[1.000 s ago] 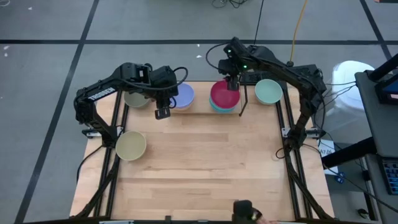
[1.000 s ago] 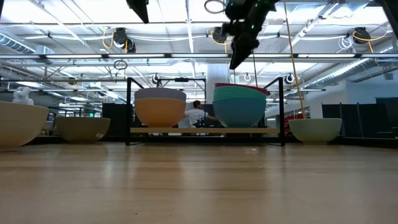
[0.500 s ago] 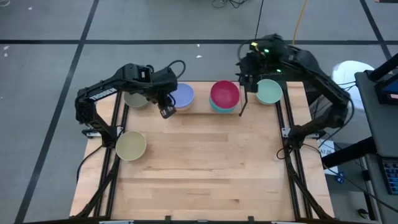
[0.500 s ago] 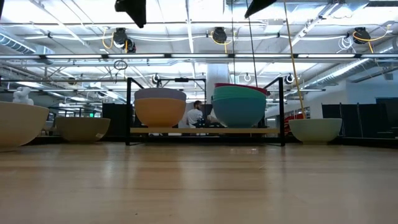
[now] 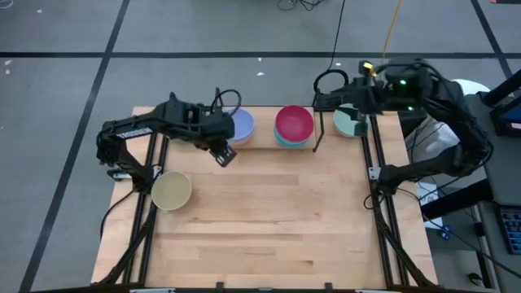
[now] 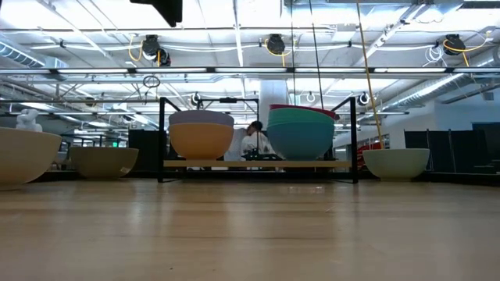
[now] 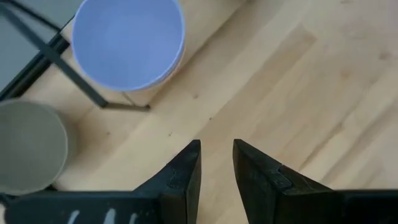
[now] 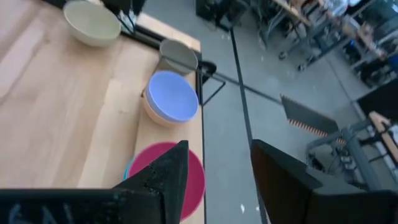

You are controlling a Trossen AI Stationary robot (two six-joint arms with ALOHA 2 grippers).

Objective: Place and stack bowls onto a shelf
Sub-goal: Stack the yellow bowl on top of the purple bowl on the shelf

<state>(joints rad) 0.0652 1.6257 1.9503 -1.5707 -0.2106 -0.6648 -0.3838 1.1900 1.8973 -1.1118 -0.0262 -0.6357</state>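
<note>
Nearest me, the front of the table (image 5: 269, 236) is bare wood. At about nine o'clock near the left edge sits a beige bowl (image 5: 172, 190), alone on the boards.

Farther back, the left gripper (image 5: 225, 155) hangs above the table just in front of the shelf's (image 5: 254, 140) left end, its fingers (image 7: 184, 177) a little apart and holding nothing. Past it, on the shelf at about eleven o'clock, a lavender bowl (image 5: 238, 125) is nested in an orange one (image 6: 201, 139). Beside that stack, at twelve o'clock, the magenta bowl (image 5: 294, 123) tops a second stack, with cyan (image 6: 301, 118) and blue (image 6: 301, 140) bowls under it.

Off the shelf's left end stands the grey-olive bowl (image 8: 178, 55), mostly hidden under the left arm from above. Off the right end, at about one o'clock, stands the mint bowl (image 5: 348, 124), with the right gripper (image 5: 319, 101) just beside it over the table's far edge, fingers (image 8: 166, 177) partly open and empty.

Beyond the shelf a person (image 6: 254, 139) is in the room.
</note>
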